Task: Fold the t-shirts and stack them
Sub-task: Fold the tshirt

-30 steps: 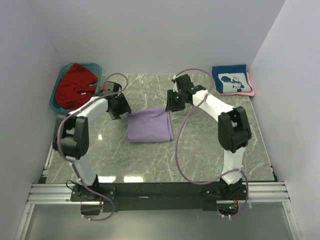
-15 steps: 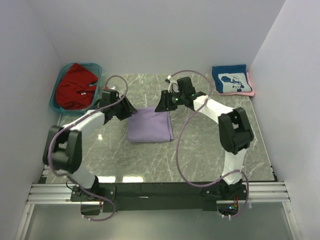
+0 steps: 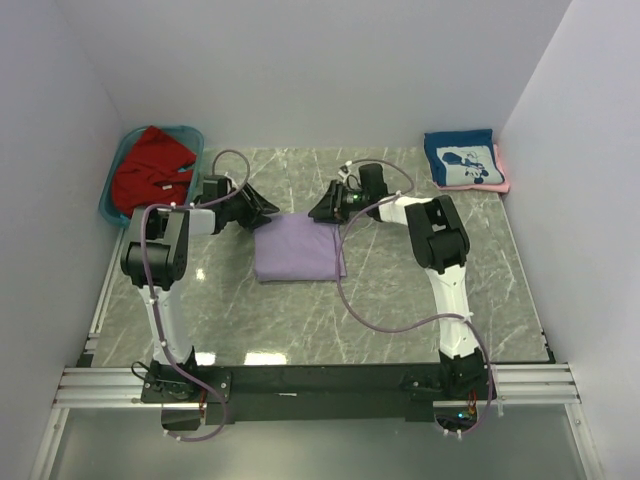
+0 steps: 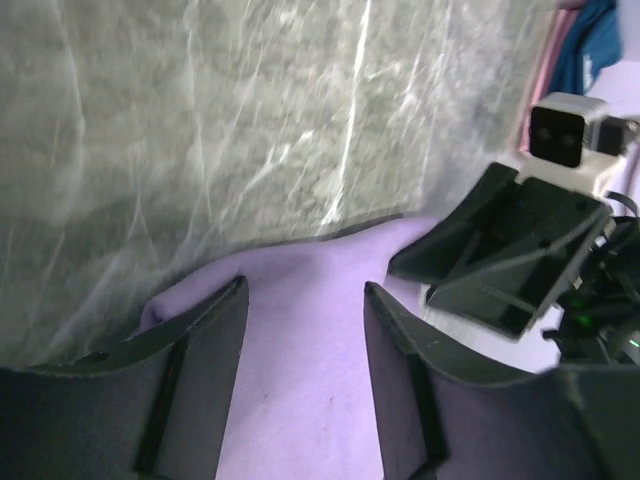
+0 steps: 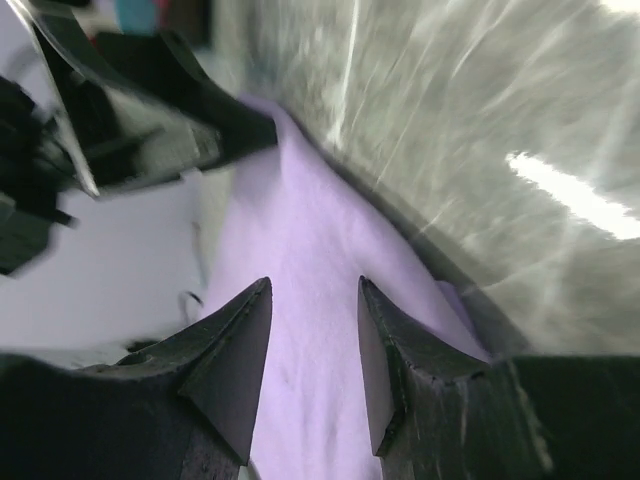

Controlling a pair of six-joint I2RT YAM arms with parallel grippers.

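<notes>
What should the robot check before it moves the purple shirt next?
1. Purple shirt folded flat: ok.
2. Left jaws open at its far left corner: ok.
3. Right jaws open at its far right corner: ok.
4. Jaws touching the cloth: cannot tell.
5. Navy shirt lying on pink shirt, ready as a stack: ok.
6. Red shirt out of the tub: not ok.

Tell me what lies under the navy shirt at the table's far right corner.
A pink shirt lies under the navy shirt; only a strip along its right and near edges shows. The rest is covered, so anything else beneath cannot be seen.
</notes>
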